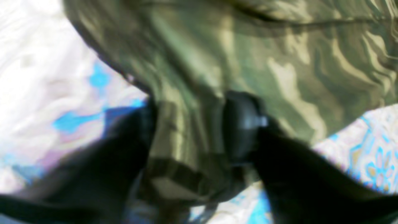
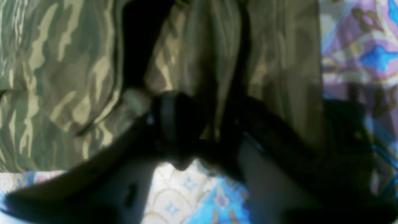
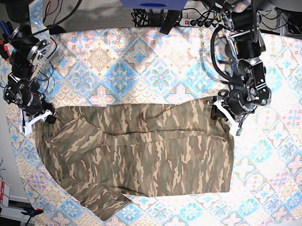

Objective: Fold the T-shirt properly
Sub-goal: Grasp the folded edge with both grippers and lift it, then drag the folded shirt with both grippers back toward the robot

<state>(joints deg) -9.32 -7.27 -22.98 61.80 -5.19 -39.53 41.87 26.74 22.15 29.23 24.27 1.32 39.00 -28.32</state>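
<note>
Left claw [image 1: 189,130]: closing on a bunched fold of the T-shirt [image 3: 144,152]; in the left wrist view cloth fills the gap between the two dark fingers [image 1: 242,127].
Right claw [image 2: 199,124]: likewise closing on gathered camouflage cloth, a ridge of it standing up between the fingers.
Grip places: in the base view the left claw [image 3: 225,111] sits at the shirt's top corner farthest from the power strip side, the right claw [image 3: 37,118] at the opposite top corner.
T-shirt: spread flat on the tablecloth [image 3: 143,63] over the worktop, top edge stretched between the two claws, one sleeve poking out at the bottom edge.
Risk: each pinch looks shallow and near the hem, so a lift could let a corner slip free; uneven pull by the two arms would likely skew the fold line or drag the tablecloth.
Hard to tell: both wrist views are blurred; how many layers each claw is closing on cannot be told, and the collar is not visible.
</note>
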